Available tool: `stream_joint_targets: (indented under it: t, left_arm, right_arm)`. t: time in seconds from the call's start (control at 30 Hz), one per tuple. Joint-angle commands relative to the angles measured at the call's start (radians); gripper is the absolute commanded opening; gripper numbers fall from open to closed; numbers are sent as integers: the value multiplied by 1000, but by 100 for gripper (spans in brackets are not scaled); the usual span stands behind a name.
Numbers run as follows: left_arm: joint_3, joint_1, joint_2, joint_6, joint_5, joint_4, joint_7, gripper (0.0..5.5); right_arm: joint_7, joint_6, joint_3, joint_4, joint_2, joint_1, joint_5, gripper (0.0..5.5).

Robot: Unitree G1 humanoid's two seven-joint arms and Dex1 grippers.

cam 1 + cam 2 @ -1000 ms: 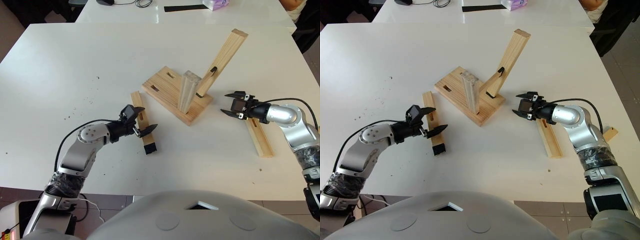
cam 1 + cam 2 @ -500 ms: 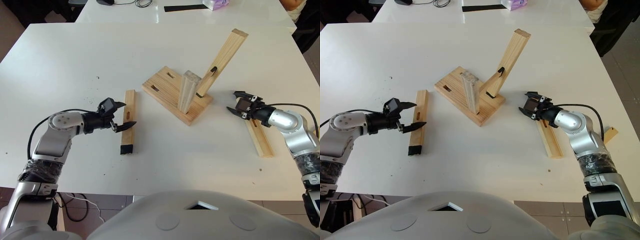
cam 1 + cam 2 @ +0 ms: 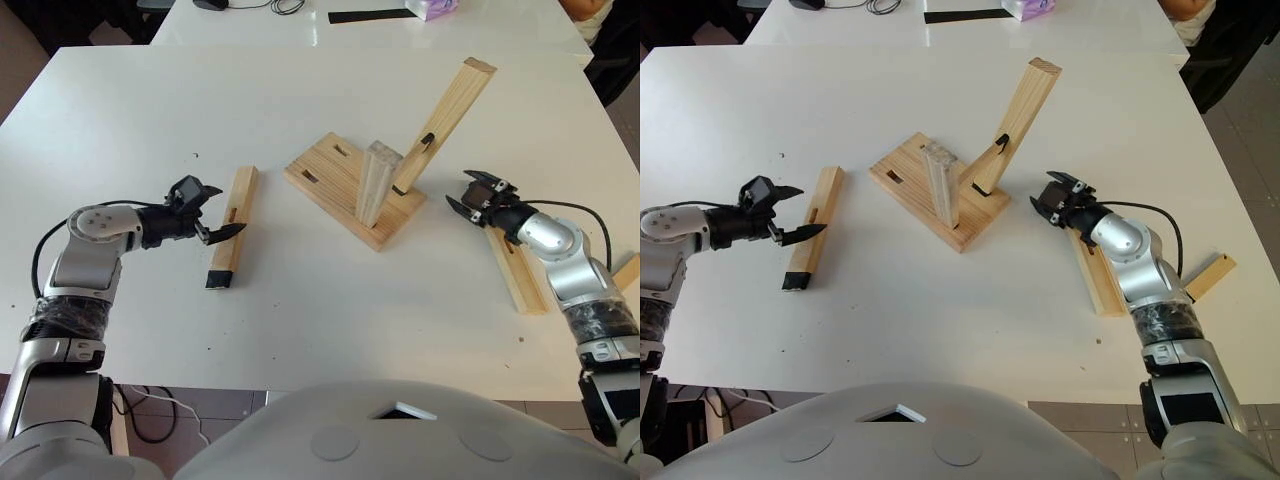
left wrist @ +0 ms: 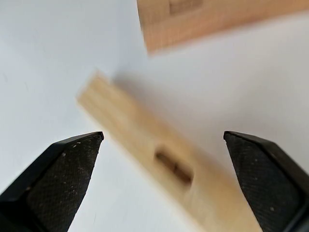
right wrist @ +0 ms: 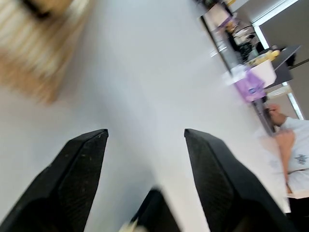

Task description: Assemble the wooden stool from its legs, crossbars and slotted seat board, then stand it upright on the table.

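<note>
Two claws and six timber parts, logged on the white tabletop [image 3: 120, 110]:

- Square pale-wood slotted seat board [image 3: 330, 172]: flat near mid-tabletop, with two slots on its left side unfilled.
- Upright square-section wooden leg [image 3: 376, 185]: stands in the board's near corner.
- Long tilted wooden leg [image 3: 447, 118]: seated in the board and leaning away to the right, not plumb.
- Slotted wooden bar with a dark end [image 3: 232, 225]: flat, left of the board and apart from it.
- Left claw [image 3: 225, 207]: spread wide and lined up on that bar near its slot, gripping nothing.
- Slotted flat wooden bar [image 3: 518, 275]: lies right of the board.
- Right claw [image 3: 462, 190]: fingers apart at that bar's far end, empty.
- Short wooden piece [image 3: 1210, 277]: near the right edge.
- Handling note: the step in hand is probably grasping the dark-ended bar. Square the fingers across its narrow faces, clear of the slot, and close near mid-length so it lifts level. The tilted leg likely needs righting before more parts go in.
</note>
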Motion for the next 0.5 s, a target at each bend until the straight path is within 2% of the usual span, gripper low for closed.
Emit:
stream_joint_targets:
  t: [0.03, 0.2, 0.33, 0.5]
  left_arm:
    - [5, 2, -74, 145, -98, -226, 48, 462]
    - [-58, 7, -154, 262, -124, -409, 124, 462]
    - [-169, 42, -172, 170, 36, -319, 174, 462]
    - [-206, 70, -197, 93, 159, -225, 259, 462]
  right_arm:
    - [-57, -45, 34, 125, 45, -90, -50, 293]
    - [-77, -134, 90, 297, 107, -158, -81, 293]
    - [-28, -206, 139, 316, 123, -125, -84, 293]
    - [55, -235, 162, 176, 64, -18, -67, 293]
